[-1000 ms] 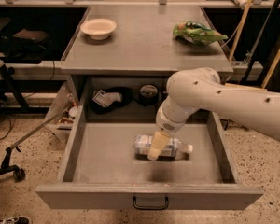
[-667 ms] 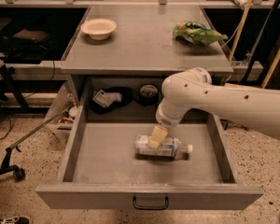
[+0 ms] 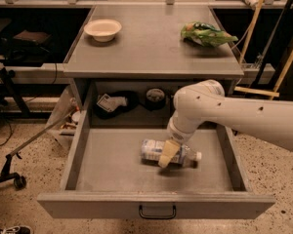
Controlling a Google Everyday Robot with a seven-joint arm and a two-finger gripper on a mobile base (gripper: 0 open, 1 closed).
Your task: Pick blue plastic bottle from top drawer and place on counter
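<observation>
Inside the open top drawer (image 3: 112, 167), the blue plastic bottle (image 3: 150, 150) is lying on its side on the drawer floor, right of centre, with its white cap (image 3: 198, 156) pointing toward the right wall. The hand (image 3: 167, 156) is hanging directly over the middle of the bottle, at the end of the white arm (image 3: 224, 112) that is reaching in from the right; whether it is spread or pinching the bottle cannot be told. Above, the counter (image 3: 146, 48) is carrying a pale bowl (image 3: 102, 29) near its back left corner and a green-and-yellow snack bag (image 3: 205, 34) near its back right corner.
</observation>
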